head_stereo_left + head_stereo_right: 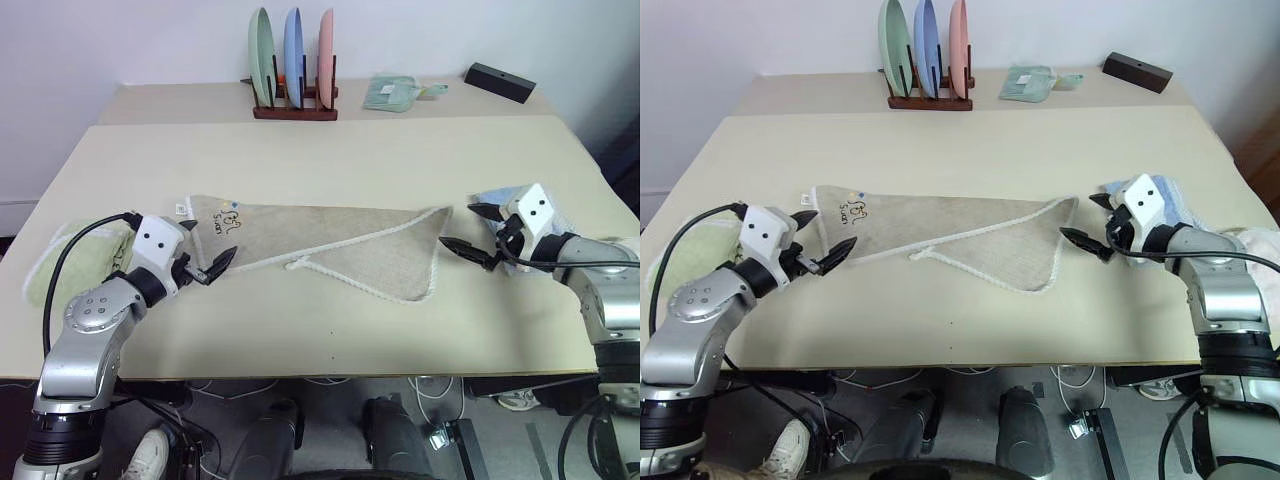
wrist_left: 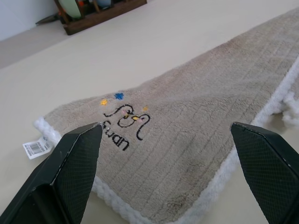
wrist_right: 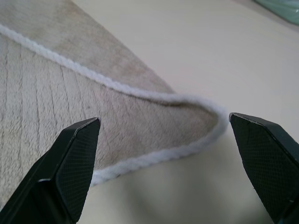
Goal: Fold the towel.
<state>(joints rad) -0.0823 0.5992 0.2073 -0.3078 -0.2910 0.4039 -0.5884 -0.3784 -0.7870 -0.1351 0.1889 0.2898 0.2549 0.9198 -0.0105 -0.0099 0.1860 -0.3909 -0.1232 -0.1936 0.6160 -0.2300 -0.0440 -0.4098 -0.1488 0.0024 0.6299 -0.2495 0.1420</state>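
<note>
Towel (image 1: 330,245) lies flat on near table (image 1: 330,160), roughly mid-table, long axis running left-right. Beige terry w/ white corded edging; one layer folded over diagonally, so a corded edge crosses the top from lower left toward the right tip. Right end tapers to a rounded corner. Left end carries dark embroidered marks (image 2: 126,119) w/ small blue & yellow dots, plus a small white tag (image 2: 37,148) sticking out at the corner.

Left gripper (image 1: 205,258) at towel's left end, fingers spread wide, nothing held; wrist view shows the marked corner lying between the two black fingers (image 2: 77,158), just ahead of them. Contact w/ cloth: can't tell.

Right gripper (image 1: 475,230) just off towel's right tip, fingers also wide apart, empty. Wrist view: rounded corner w/ corded edge (image 3: 154,95) sits between the fingertips (image 3: 77,154), gripper above it, apart from cloth.

Other items: light green folded towel (image 1: 75,262) at table's left edge, beside left arm. Light blue folded cloth (image 1: 505,205) under/behind right gripper, at the right edge. On the far table: wooden rack (image 1: 295,105) w/ three upright plates (green, blue, pink), a pale green plastic item (image 1: 392,92), a black block (image 1: 499,81) near the far right corner
</note>
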